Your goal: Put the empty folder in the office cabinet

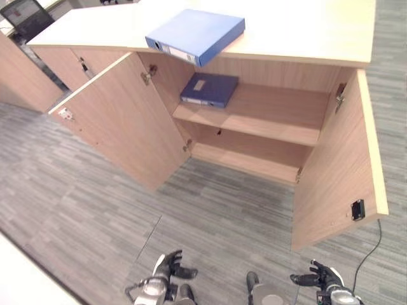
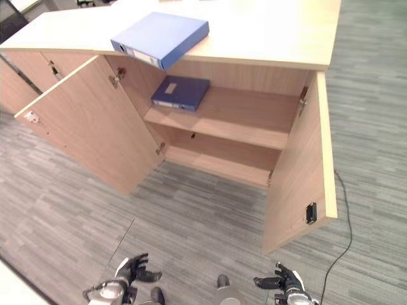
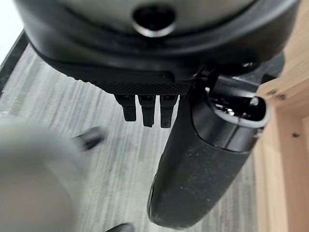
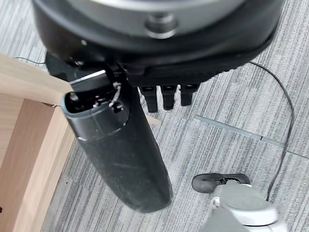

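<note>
A light blue folder (image 1: 196, 33) lies flat on top of the wooden cabinet (image 1: 299, 28), its labelled spine jutting over the front edge. Inside, a darker blue folder (image 1: 209, 89) rests at the left end of the upper shelf (image 1: 267, 114). Both cabinet doors stand wide open. My left hand (image 1: 168, 265) hangs low near the floor, well short of the cabinet, fingers relaxed and holding nothing. My right hand (image 1: 321, 277) hangs likewise, open and empty. The left wrist view shows the straight fingers (image 3: 147, 110) over carpet; the right wrist view shows the thumb (image 4: 118, 150) extended.
The left door (image 1: 124, 121) swings out toward me and leftward; the right door (image 1: 340, 165) stands out on the right with a black latch. The lower shelf (image 1: 245, 159) is bare. Grey carpet (image 1: 210, 216) lies between me and the cabinet. An office chair (image 1: 25, 18) stands far left.
</note>
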Controlling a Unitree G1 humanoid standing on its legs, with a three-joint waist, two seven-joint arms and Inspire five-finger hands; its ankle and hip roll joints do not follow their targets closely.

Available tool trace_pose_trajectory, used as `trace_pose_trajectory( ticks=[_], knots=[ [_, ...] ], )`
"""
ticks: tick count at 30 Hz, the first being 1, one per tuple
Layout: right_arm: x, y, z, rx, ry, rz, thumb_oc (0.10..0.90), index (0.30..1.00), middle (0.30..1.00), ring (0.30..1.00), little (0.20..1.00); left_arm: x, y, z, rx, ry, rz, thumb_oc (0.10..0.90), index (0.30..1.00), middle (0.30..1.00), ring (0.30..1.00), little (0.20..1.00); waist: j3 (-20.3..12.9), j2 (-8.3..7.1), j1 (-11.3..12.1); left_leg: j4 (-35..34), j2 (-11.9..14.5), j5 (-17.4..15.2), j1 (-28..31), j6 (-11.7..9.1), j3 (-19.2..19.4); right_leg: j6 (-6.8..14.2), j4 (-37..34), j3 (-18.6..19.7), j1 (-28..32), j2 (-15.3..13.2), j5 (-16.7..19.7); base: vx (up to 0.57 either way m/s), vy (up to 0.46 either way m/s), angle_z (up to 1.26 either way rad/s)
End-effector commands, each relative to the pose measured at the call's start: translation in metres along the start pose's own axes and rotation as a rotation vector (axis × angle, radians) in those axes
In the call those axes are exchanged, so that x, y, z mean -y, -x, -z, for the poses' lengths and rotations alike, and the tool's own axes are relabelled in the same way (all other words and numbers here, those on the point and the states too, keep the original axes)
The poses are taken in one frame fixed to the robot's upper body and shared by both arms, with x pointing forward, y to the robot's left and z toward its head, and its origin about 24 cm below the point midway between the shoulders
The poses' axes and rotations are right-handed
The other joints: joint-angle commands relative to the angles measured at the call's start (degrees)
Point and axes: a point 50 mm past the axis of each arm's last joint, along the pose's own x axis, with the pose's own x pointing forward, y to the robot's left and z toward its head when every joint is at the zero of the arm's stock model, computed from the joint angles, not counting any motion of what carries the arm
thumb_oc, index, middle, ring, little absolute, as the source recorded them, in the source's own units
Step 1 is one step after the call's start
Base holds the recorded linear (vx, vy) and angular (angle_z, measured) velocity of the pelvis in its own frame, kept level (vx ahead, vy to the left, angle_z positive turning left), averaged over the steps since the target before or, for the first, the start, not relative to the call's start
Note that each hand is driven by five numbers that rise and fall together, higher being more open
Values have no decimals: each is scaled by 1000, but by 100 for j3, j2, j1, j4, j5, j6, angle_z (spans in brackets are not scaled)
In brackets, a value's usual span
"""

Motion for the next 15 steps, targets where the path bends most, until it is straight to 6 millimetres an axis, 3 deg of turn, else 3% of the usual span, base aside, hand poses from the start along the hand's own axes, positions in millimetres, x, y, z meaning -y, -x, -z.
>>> trace_pose_trajectory(
  ticks=[1, 4, 6, 8, 12, 15],
  knots=[
    [15, 5, 10, -8, 87, 19, 800, 900, 900, 900, 900, -22, 0, -17, 91, 19, -86, 800, 900, 900, 900, 900, 58, -9, 178, 364, 170, 235, -525, 227, -132, 904, 235, 635, 372, -683, -738, 634, 107, -57],
    [9, 5, 19, -51, 110, 1, 800, 900, 900, 900, 900, -26, 1, -8, 61, 1, -100, 800, 900, 900, 900, 900, 49, -133, 321, 169, 287, 220, -744, 161, -236, 979, 331, 1278, 674, -784, -1100, 568, 135, -81],
    [10, 5, 23, -71, 67, 4, 800, 900, 900, 900, 900, -29, 2, -4, 48, -13, -105, 800, 900, 900, 900, 900, -59, -77, 303, 158, 313, 203, -686, 123, -296, 1081, 256, 1624, 765, -816, -1185, 472, 211, -147],
    [11, 7, 34, -111, 10, 20, 800, 900, 900, 900, 900, -31, 2, -3, 48, -48, -105, 800, 900, 900, 900, 900, -177, -73, 226, 319, 387, 262, -785, 52, -167, 1211, 92, 1874, 880, -1037, -1122, 506, 328, -148],
    [8, 15, 64, -226, -32, 25, 800, 900, 900, 900, 900, -41, 1, -12, 69, -90, -126, 800, 900, 900, 900, 900, -370, -232, 131, 763, 158, -97, -913, 170, 194, 1463, -16, 1884, 794, -1473, -635, 325, 199, -58],
    [5, 23, 88, -315, -83, 33, 800, 900, 900, 900, 900, -52, 1, -19, 92, -88, -156, 800, 900, 900, 900, 900, -422, -420, 54, 1046, -121, -439, -923, 341, 447, 1681, 11, 1943, 617, -1753, 167, 210, 185, -28]
  ],
)
